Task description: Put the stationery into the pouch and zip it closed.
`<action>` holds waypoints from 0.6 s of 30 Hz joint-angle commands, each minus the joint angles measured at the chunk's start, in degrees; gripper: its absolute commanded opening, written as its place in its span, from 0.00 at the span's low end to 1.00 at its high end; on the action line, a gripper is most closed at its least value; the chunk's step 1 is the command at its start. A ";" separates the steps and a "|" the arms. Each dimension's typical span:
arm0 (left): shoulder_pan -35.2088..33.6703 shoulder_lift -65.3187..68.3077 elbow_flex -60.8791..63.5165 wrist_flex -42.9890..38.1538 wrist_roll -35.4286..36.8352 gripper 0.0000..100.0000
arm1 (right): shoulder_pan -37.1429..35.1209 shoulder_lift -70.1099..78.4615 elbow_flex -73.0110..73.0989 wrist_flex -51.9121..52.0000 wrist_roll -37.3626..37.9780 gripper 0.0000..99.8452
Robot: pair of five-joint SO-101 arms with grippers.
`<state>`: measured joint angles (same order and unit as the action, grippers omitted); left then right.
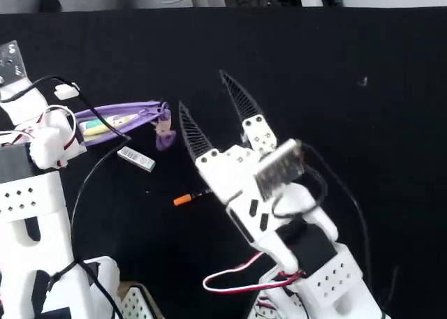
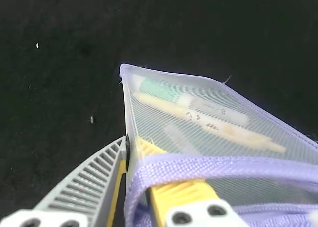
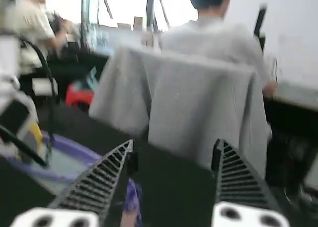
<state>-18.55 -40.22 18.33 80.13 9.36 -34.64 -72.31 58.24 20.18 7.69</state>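
Note:
The purple mesh pouch (image 1: 119, 116) lies at the left of the black table, with a yellow pen and a green-and-white item inside (image 2: 198, 110). My left gripper (image 2: 133, 152) is shut on the pouch's near edge. The purple zipper band (image 2: 208, 167) runs across in front of it. A pink and purple zipper pull (image 1: 164, 129) hangs at the pouch's right end. A small white flat item (image 1: 136, 158) and an orange-tipped pen (image 1: 184, 199) lie loose on the table. My right gripper (image 1: 201, 88) hovers open just right of the pull, holding nothing (image 3: 174, 145).
The left arm's white base (image 1: 31, 214) and its black cable (image 1: 91, 172) stand at the front left. The right arm's body (image 1: 279, 214) fills the front centre. Behind the table's far edge stands a chair draped in grey cloth (image 3: 179, 103).

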 commanded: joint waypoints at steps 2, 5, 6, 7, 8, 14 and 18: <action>-1.01 -0.35 -3.38 -2.90 0.00 0.03 | 2.81 -0.66 -3.56 12.92 7.74 0.23; -1.01 -0.26 -3.38 -2.99 0.00 0.03 | -0.62 -0.75 -2.95 19.52 16.70 0.23; -1.01 -0.26 -3.56 -2.99 0.00 0.03 | -2.11 -0.84 -2.51 21.45 19.69 0.23; -1.01 -0.26 -3.65 -2.99 0.00 0.03 | -3.60 -0.84 -1.80 23.30 22.42 0.23; -1.10 -0.26 -3.82 -2.99 0.00 0.03 | -5.01 -0.75 -1.01 24.97 24.97 0.23; -5.14 -0.26 -3.38 -5.19 0.00 0.03 | -10.37 -0.57 5.58 28.04 34.20 0.23; -6.37 -0.26 -3.38 -5.45 0.09 0.03 | -13.01 -0.48 8.84 28.13 37.01 0.23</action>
<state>-23.21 -40.22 18.33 76.44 9.36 -44.84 -72.31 65.63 48.04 41.54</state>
